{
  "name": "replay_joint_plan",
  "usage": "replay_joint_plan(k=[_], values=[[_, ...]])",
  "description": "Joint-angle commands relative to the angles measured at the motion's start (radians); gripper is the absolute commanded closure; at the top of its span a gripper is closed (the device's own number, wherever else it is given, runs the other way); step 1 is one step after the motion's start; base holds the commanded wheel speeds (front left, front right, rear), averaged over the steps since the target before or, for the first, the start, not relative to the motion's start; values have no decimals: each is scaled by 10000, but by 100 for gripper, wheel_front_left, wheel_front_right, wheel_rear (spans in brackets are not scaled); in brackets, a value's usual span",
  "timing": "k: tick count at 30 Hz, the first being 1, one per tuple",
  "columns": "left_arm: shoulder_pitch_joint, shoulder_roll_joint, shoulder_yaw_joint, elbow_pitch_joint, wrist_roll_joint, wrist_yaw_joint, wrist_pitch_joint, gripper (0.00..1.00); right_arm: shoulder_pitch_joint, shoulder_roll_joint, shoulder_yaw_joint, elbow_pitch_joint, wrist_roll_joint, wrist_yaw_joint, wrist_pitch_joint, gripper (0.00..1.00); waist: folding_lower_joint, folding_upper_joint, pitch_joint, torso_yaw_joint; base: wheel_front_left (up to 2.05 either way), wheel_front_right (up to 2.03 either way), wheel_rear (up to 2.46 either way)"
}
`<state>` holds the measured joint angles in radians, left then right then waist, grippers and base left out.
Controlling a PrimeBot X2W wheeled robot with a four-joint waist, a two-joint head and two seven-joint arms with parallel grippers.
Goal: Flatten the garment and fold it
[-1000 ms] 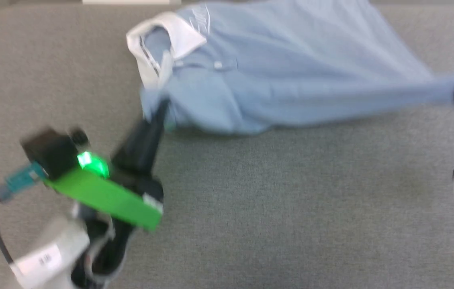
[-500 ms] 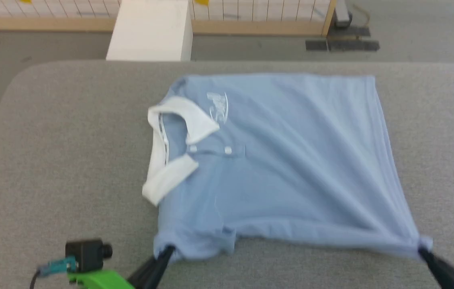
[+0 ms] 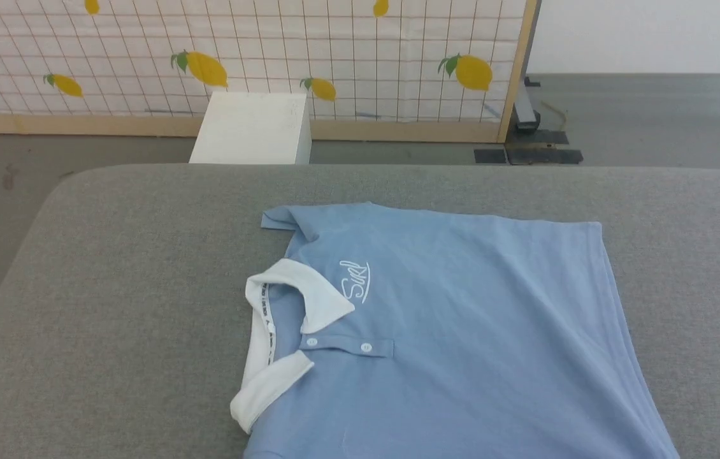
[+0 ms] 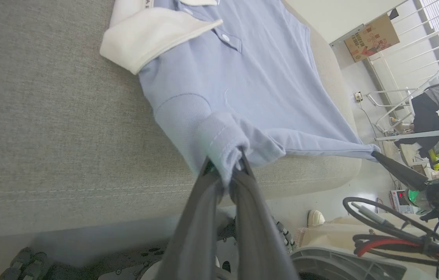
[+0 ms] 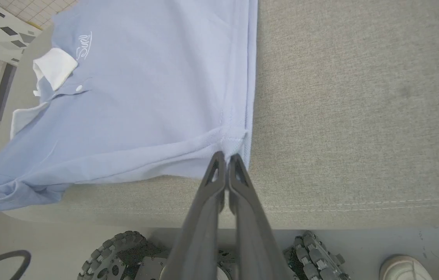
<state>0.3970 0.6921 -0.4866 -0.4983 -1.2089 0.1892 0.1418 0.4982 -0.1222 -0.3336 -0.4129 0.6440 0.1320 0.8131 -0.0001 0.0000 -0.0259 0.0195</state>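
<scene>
At the front rim of the grey padded tabletop point(image 3: 130, 255), the left gripper point(image 4: 225, 171) has its fingers closed on the bunched near sleeve point(image 4: 219, 134) of a light blue polo shirt point(image 3: 462, 357), while the right gripper point(image 5: 225, 157) pinches the hem corner point(image 5: 235, 138), fingers shut on cloth. The shirt lies front up across the middle of the tabletop, collar toward the robot's left. Flattening likely calls for an even pull outward and low over the surface, easing the faint diagonal creases that run from the hem corner, then setting the sleeve down spread rather than wadded. Counted: one shirt, two grippers, one white collar point(image 3: 309, 299), two placket buttons point(image 3: 366, 347), one script logo point(image 3: 355, 280), one far sleeve point(image 3: 280, 218); beyond, one white box point(image 3: 252, 127) and one lemon-print screen point(image 3: 239, 38).
</scene>
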Motion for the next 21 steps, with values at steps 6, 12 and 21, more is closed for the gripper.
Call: replay_joint_plan(k=[6, 12, 21], values=[[-237, 249, 426, -376, 188, -30, -259, 100, -442, -110, 109, -361, -256, -13, -141, 100, 1, 0, -110, -81, 0, 0, 0], [-1888, 225, 480, -240, 825, -300, -39, 100, -1735, -892, 478, -111, -349, -13, -545, 100, 1, 0, 601, -103, 0, 0, 0], [-5272, -623, 438, 1364, 1977, -889, -185, 100, -4195, -2033, 1137, 912, -373, -13, -1341, 100, 1, 0, 2464, -153, 0, 0, 0]])
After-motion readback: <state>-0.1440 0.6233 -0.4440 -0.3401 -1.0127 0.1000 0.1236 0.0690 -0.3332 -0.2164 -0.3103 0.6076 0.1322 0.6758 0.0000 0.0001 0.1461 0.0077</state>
